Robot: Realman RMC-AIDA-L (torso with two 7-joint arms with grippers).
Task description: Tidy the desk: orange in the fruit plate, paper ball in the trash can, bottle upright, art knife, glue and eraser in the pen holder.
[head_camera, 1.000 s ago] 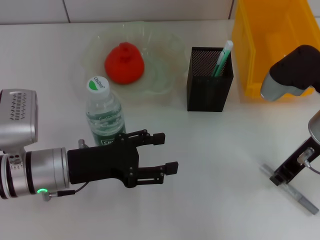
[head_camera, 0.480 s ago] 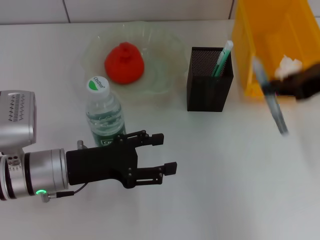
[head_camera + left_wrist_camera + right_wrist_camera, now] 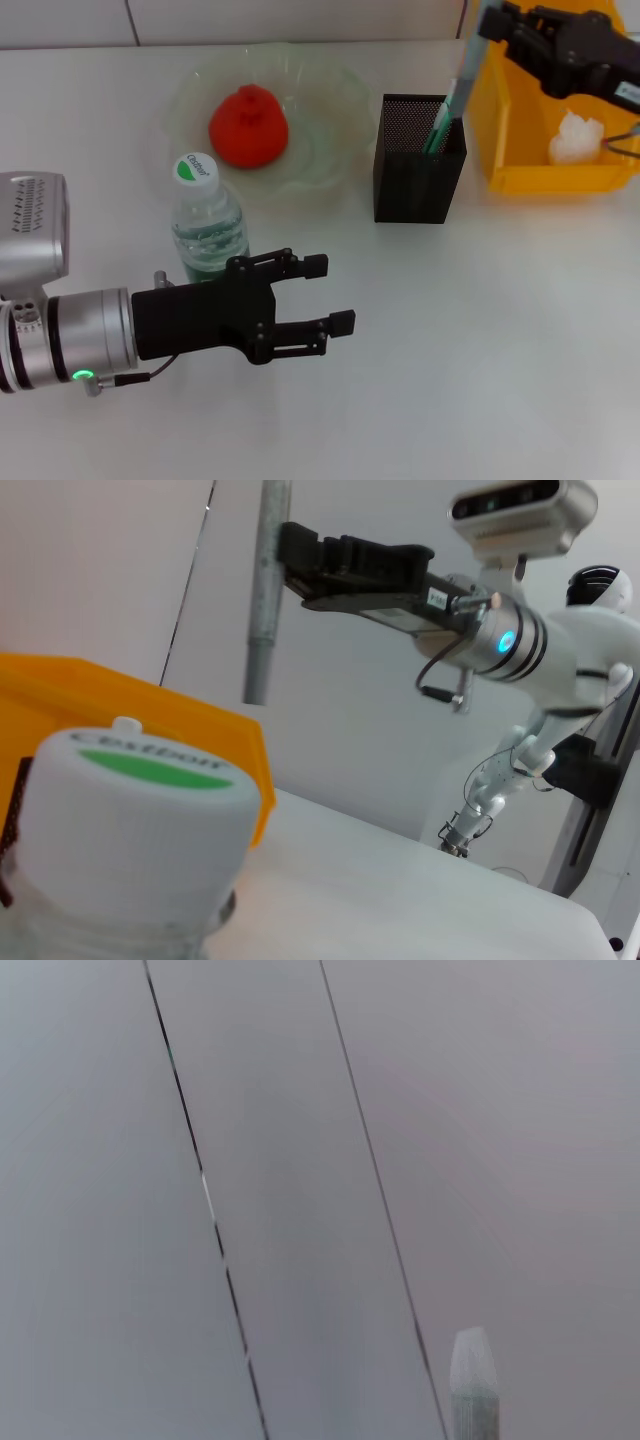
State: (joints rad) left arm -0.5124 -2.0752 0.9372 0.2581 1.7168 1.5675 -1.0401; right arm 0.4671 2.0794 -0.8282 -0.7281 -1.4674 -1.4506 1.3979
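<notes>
The orange (image 3: 249, 125) sits in the clear fruit plate (image 3: 330, 150) near the far edge of the desk (image 3: 480, 350), so that part looks done. A white paper ball (image 3: 577, 138) lies in the yellow trash can (image 3: 520, 180) at the far right corner, also done. The bottle (image 3: 208, 225) stands upright, cap up, just in front of the plate. The black mesh pen holder (image 3: 419, 180) stands between the plate and the trash can and already holds 1 green-and-white stick, probably the glue (image 3: 445, 115).

The right gripper (image 3: 497, 22) is raised at the far right, above the gap between holder and trash can, clamped on a grey rod that hangs straight down, which I judge to be the art knife (image 3: 265, 590); it is not yet in the holder. The left gripper (image 3: 318, 295) hovers near the front left, just beside the bottle, its fingers spread wide and holding nothing.

No eraser shows on the desk; whether it is inside the holder cannot be told
</notes>
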